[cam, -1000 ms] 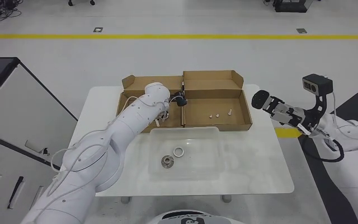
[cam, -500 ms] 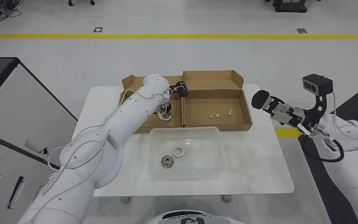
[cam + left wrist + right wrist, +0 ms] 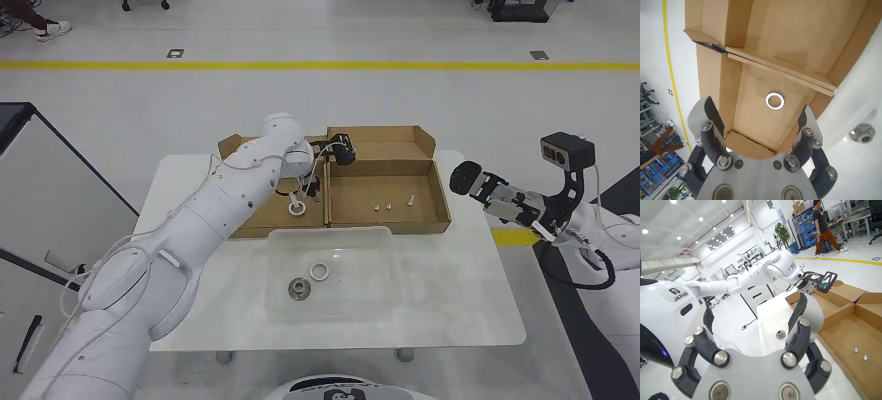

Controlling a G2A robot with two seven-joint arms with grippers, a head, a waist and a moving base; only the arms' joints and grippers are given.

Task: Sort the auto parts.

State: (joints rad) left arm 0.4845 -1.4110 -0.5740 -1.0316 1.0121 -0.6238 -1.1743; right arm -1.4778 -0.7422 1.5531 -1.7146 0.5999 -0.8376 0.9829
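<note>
Left wrist view: the left gripper (image 3: 756,102), spread wide and empty over the ring (image 3: 768,100), could snag a wall of the cardboard box (image 3: 728,94) on leaving and drag it.

A white table (image 3: 470,290) is set on a pale floor (image 3: 400,100), crossed by a yellow line (image 3: 450,66) further back. A grey cabinet (image 3: 60,200) is parked beside it, and blue bins (image 3: 808,236) are shelved near a potted plant (image 3: 780,230).

R gripper (image 3: 753,321), jaws apart; flange (image 3: 780,334) on white tray (image 3: 770,325), 3 bolts (image 3: 856,350) in box (image 3: 846,326)
</note>
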